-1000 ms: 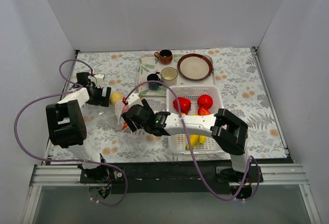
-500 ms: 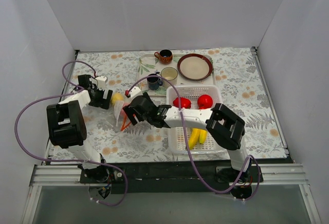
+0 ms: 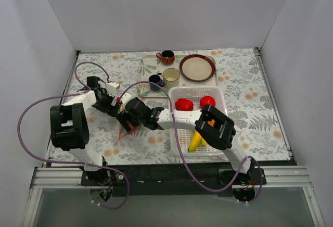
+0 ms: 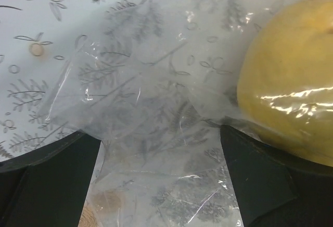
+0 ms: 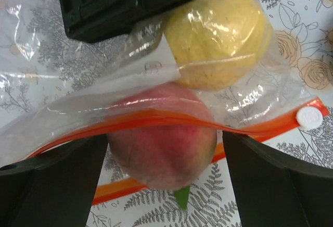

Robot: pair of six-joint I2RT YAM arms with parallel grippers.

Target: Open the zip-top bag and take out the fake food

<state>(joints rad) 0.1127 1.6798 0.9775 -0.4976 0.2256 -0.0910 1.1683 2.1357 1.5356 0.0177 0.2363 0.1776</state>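
The clear zip-top bag [image 5: 244,94] lies on the floral cloth with its red-orange zip strip [image 5: 250,128] parted. It also shows in the top view [image 3: 123,126]. A pink-orange peach [image 5: 161,138] sits at the bag's mouth and a yellow lemon [image 5: 218,34] lies deeper inside. My right gripper [image 5: 165,151] is open, one finger on each side of the peach. My left gripper [image 4: 160,149] is open over the bag's crinkled closed end [image 4: 145,107], with the lemon [image 4: 286,81] by its right finger. In the top view both grippers meet at the bag, left [image 3: 112,104] and right [image 3: 130,118].
A white slotted basket [image 3: 218,94] to the right of the bag holds two red fruits [image 3: 183,104] and a yellow banana bunch [image 3: 196,141]. A tray [image 3: 143,71] with cups and a brown plate [image 3: 197,66] stand at the back. White walls close in on three sides.
My right gripper has shifted slightly left at the bag's mouth. My left gripper has shifted right and nearer onto the bag's closed end.
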